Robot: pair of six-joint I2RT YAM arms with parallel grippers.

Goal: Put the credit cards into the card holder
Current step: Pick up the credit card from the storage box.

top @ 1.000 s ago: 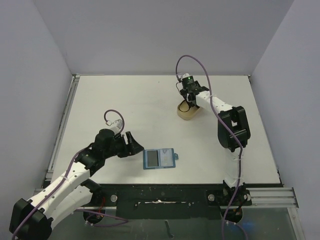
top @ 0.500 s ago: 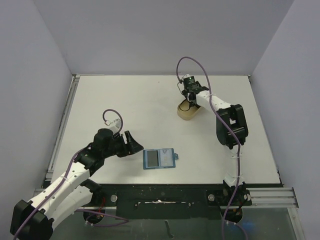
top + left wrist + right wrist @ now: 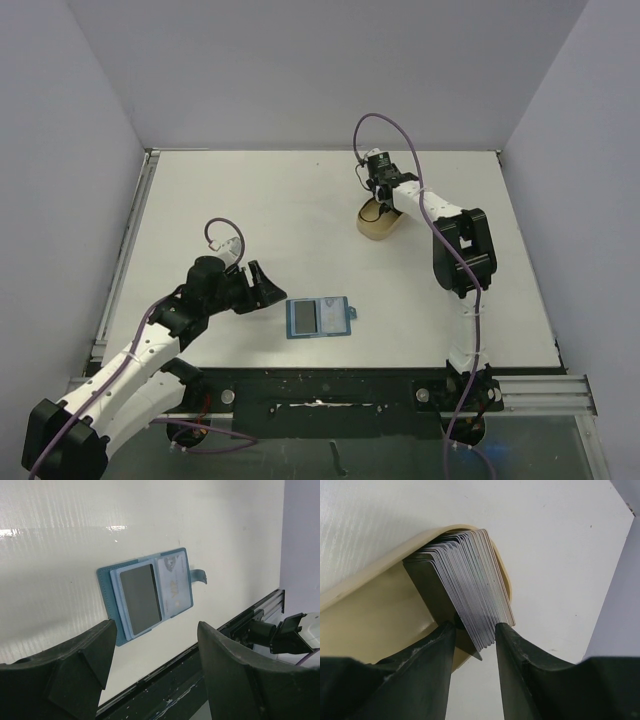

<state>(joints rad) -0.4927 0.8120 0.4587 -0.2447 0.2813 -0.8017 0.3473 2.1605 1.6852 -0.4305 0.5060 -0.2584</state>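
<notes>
Big white rectangular bench (image 3: pixel 250 210) carries everything. My L arm (image 3: pixel 150 340) reaches fwd from the near-left corner. My R arm (image 3: pixel 455 250) stretches to the far side, right of centre.

Tan oval shallow dish (image 3: pixel 368 229) sits far, right of centre, under my right pincer (image 3: pixel 474 630).

Small blue bifold card holder (image 3: pixel 150 592) of soft material lies spread open and flat near the front edge, approx mid-bench, well apart from the dish. My left pincer (image 3: pixel 155 635) hovers just left of it, not touching, jaws wide, nothing btwn them.

Thin flat silvery-grey credit cards (image 3: pixel 470 590) stand on edge as a tight fanned stack inside the dish, leaning against its rim. The outermost one looks darker grey. My right pincer is narrow, one finger (image 3: pixel 432 665) on each side of the stack's lower corner, close against the cards. Can't tell whether it actually squeezes them, or how many sit btwn.

In the card holder, the L pocket shows a dark grey rectangular card (image 3: pixel 140 598). The R pocket shows sth pale w/ faint print, can't tell what.

Little blue closing tab (image 3: pixel 199 575) sticks out from the holder's R-pocket edge, lying on the bench.
</notes>
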